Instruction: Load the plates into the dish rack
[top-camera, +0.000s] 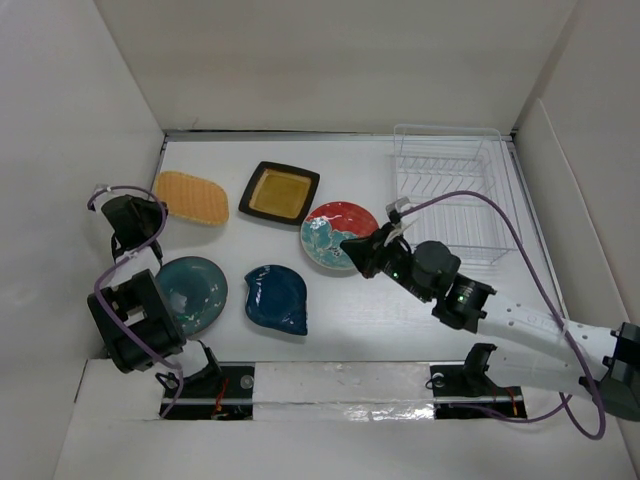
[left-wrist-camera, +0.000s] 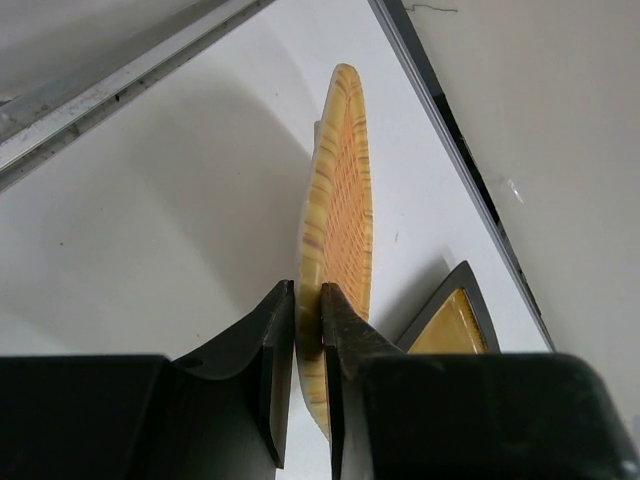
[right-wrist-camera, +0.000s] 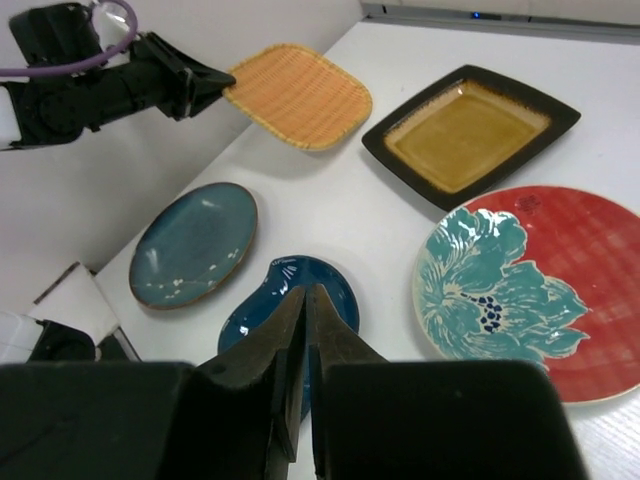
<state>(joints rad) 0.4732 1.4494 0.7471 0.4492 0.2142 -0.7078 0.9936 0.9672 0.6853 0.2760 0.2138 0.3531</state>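
My left gripper is shut on the near rim of the rounded rectangular orange woven-pattern plate, at the table's back left. The square black-rimmed yellow plate lies to its right. The red plate with teal flowers lies mid-table. The dark blue leaf-shaped plate and the teal-grey plate lie nearer the front. My right gripper is shut and empty, hovering over the red plate. The clear dish rack stands at the back right, holding no plates.
White walls enclose the table on the left, back and right. A metal strip runs along the back edge. The left arm sits at the front left beside the teal-grey plate. The right arm's purple cable arcs over the rack's near side.
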